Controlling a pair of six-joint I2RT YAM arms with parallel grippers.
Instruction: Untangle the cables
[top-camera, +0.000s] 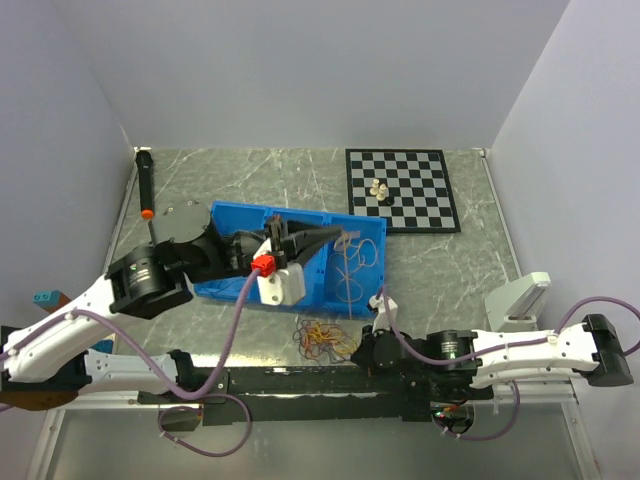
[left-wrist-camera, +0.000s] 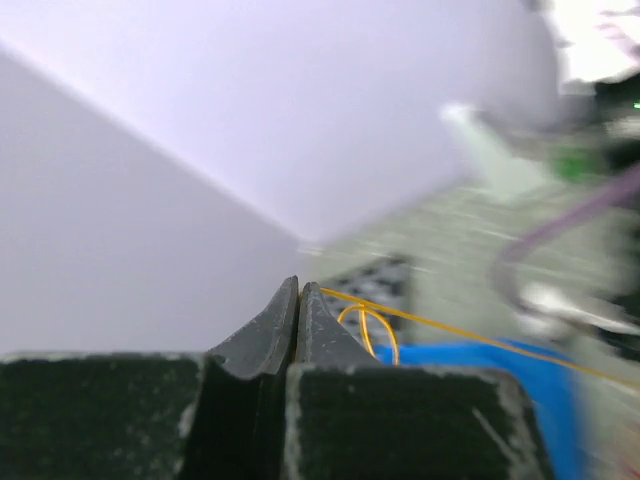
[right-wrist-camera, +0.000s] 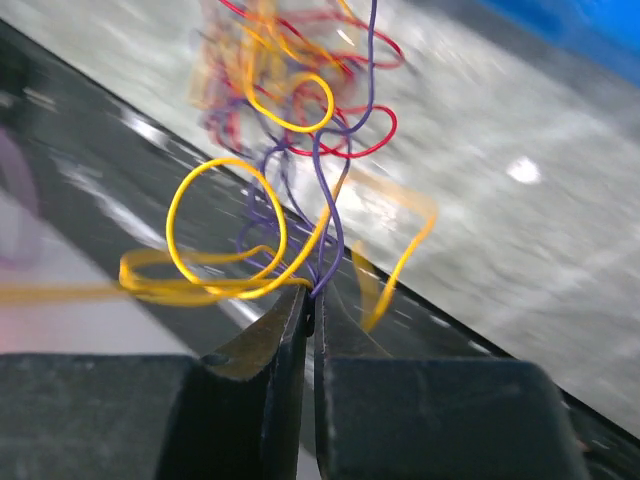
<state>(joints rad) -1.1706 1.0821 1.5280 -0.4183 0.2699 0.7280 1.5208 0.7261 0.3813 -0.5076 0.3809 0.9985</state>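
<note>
The cables (top-camera: 324, 340) lay in a small tangle of red, yellow-orange and dark wire on the desk (top-camera: 450, 270). The tangle sat just in front of the blue tray (top-camera: 228, 291) and close to the black rail (top-camera: 300, 385) at the near edge. A single yellow-orange strand (left-wrist-camera: 365, 322), with a small loop in it, stretched away from the left jaws. These were pressed together on the strand above the tray. The right jaws sat low at the tangle's right side, clamped on the cables (right-wrist-camera: 318, 230) where a few yellow and dark strands met; the rest of the bunch was blurred beyond them. Farther back on the desk lay a chessboard (top-camera: 415, 200) with a few pale pieces (top-camera: 379, 190). A black-handled screwdriver (top-camera: 145, 180) with an orange-red collar lay along the left edge.
</note>
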